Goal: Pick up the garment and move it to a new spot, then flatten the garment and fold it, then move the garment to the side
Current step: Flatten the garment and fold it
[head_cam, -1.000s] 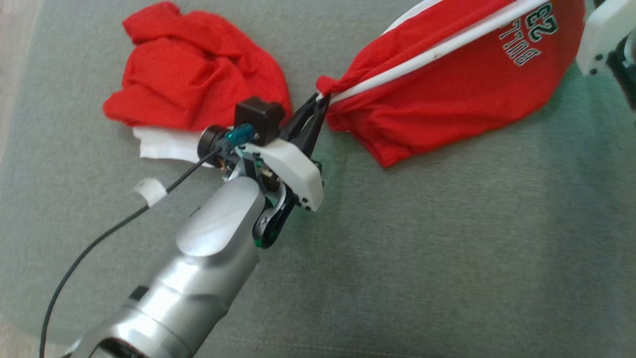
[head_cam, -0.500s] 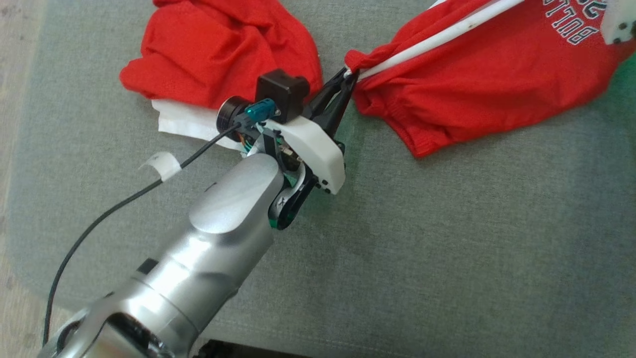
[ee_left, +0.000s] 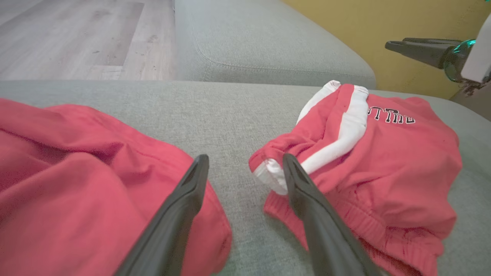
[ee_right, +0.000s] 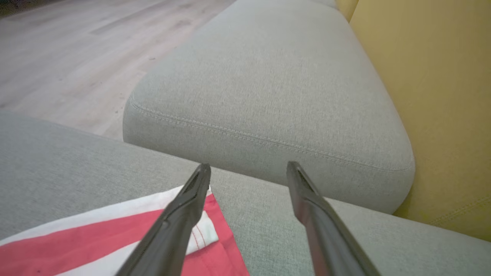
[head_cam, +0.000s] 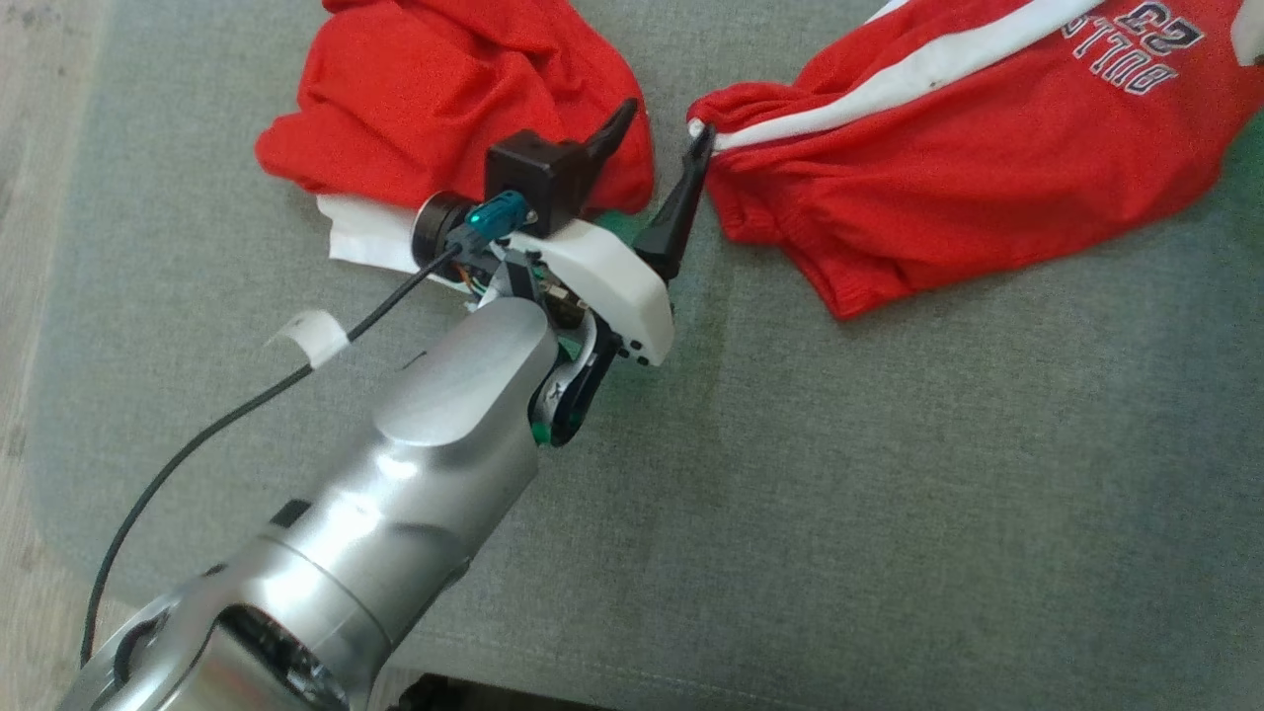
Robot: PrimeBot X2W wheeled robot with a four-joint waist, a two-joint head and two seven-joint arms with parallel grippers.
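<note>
The garment point(head_cam: 987, 188) is red shorts with a white side stripe and dark lettering. It lies bunched on the grey sofa seat point(head_cam: 889, 474) at the upper right of the head view. My left gripper point(head_cam: 660, 133) stands open just left of the garment's gathered end, its right finger point(head_cam: 681, 202) beside the white-tipped hem. The left wrist view shows the garment point(ee_left: 368, 165) behind that finger, with nothing between the left gripper's point(ee_left: 245, 159) fingers. My right gripper point(ee_right: 248, 168) is open above the garment's striped corner point(ee_right: 115, 237), holding nothing. The right gripper's dark fingers point(ee_left: 422, 50) hover above the garment's far end.
A second crumpled red garment point(head_cam: 454, 99) lies left of my left gripper, on a white cloth point(head_cam: 365, 232). A grey cushion point(ee_right: 268, 88) adjoins the seat, with a yellow wall point(ee_right: 429, 96) behind and wooden floor point(ee_left: 76, 34) beyond. My arm's black cable point(head_cam: 247, 420) trails left.
Both grippers have opened and let go of the garment. Its taut stripe has slackened and the garment has settled on the seat. The head camera has also shifted.
</note>
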